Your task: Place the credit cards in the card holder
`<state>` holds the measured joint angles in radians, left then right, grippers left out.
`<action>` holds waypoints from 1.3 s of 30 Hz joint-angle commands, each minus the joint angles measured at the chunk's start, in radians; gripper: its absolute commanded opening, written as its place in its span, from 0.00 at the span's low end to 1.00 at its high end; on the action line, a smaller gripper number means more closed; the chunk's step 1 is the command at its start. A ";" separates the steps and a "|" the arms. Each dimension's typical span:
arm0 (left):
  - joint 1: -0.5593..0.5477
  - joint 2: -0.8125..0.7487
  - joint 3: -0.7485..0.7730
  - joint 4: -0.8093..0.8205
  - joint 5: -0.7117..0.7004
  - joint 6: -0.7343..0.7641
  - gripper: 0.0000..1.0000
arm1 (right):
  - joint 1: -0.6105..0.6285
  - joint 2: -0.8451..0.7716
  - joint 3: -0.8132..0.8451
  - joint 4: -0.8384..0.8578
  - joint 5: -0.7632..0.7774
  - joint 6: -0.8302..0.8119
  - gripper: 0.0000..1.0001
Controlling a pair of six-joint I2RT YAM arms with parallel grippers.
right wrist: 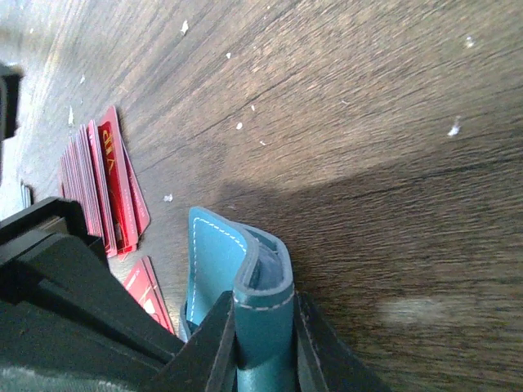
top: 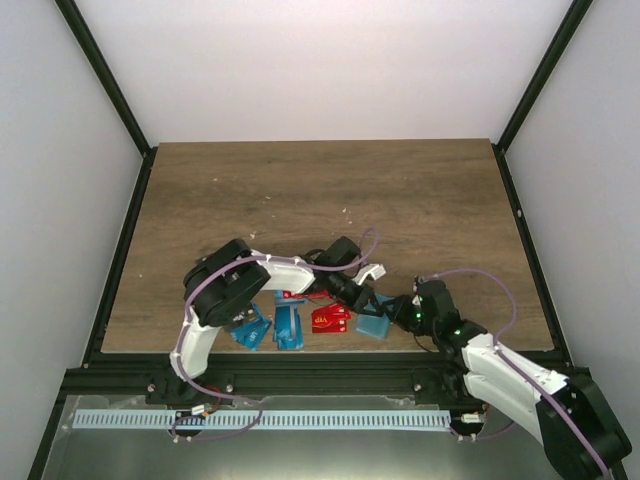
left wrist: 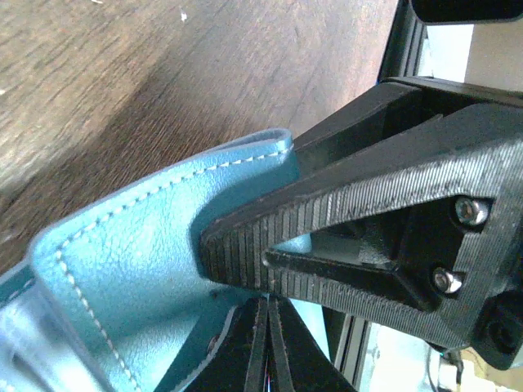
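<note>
Top view. Wooden desk [top: 300, 190] inside a white-walled booth. Both arms reach to one spot near the front edge, right of centre. Left tool [top: 366, 297] and right tool [top: 398, 309] meet over the teal card holder [top: 372, 325], which sits at the front of the desk just right of the loose cards. Red cards [top: 330, 319] lie just left of the holder, a few more a little behind them. Blue cards [top: 288, 327] are piled farther left, under the left arm's elbow. All loose cards are out on the desk.

Left wrist view. Very close. Card holder [left wrist: 139, 245] fills the lower left: teal grained leather, white stitching, its upper wall bowed up off the wood. Left tool [left wrist: 266, 317] at the bottom edge, fingers pressed together with no gap showing. Cannot tell whether a layer of leather is nipped between them. A ribbed black finger [left wrist: 343, 204] of the right tool crosses from the right, its tip against the holder.

Right wrist view. Right tool [right wrist: 265, 339] is clamped on the holder's near edge, one finger each side. Card holder [right wrist: 245, 261] stands on edge, its mouth slightly parted. Beyond it to the left is a fanned stack of red cards [right wrist: 110, 188], the top one lettered "VIP". Black bulk of the left tool [right wrist: 65, 286] sits at lower left.
</note>
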<state>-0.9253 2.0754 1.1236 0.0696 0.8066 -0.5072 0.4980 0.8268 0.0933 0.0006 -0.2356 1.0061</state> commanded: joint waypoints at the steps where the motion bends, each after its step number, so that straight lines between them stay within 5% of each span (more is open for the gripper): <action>1: 0.009 0.173 0.021 -0.255 -0.154 0.060 0.04 | 0.013 -0.035 -0.029 0.001 -0.088 -0.060 0.01; 11: 0.011 0.313 0.091 -0.429 -0.353 -0.007 0.04 | 0.013 -0.066 -0.035 0.003 -0.108 -0.114 0.01; 17: 0.005 0.255 0.069 -0.378 -0.376 -0.027 0.04 | 0.013 -0.085 -0.030 -0.025 -0.083 -0.112 0.01; 23: 0.005 0.055 0.089 -0.355 -0.356 -0.020 0.25 | 0.013 -0.113 -0.036 -0.070 -0.026 -0.078 0.01; 30: 0.006 -0.154 0.113 -0.385 -0.338 -0.027 0.43 | 0.013 -0.163 0.043 -0.218 0.048 -0.074 0.50; 34: 0.008 -0.281 0.102 -0.423 -0.365 -0.022 0.54 | 0.012 -0.209 0.146 -0.337 0.115 -0.099 0.95; 39: 0.028 -0.478 0.049 -0.459 -0.426 -0.017 0.77 | 0.011 -0.218 0.278 -0.393 0.189 -0.159 1.00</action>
<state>-0.9108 1.7359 1.2091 -0.3428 0.4583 -0.5259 0.5037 0.6178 0.2577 -0.3107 -0.1371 0.9073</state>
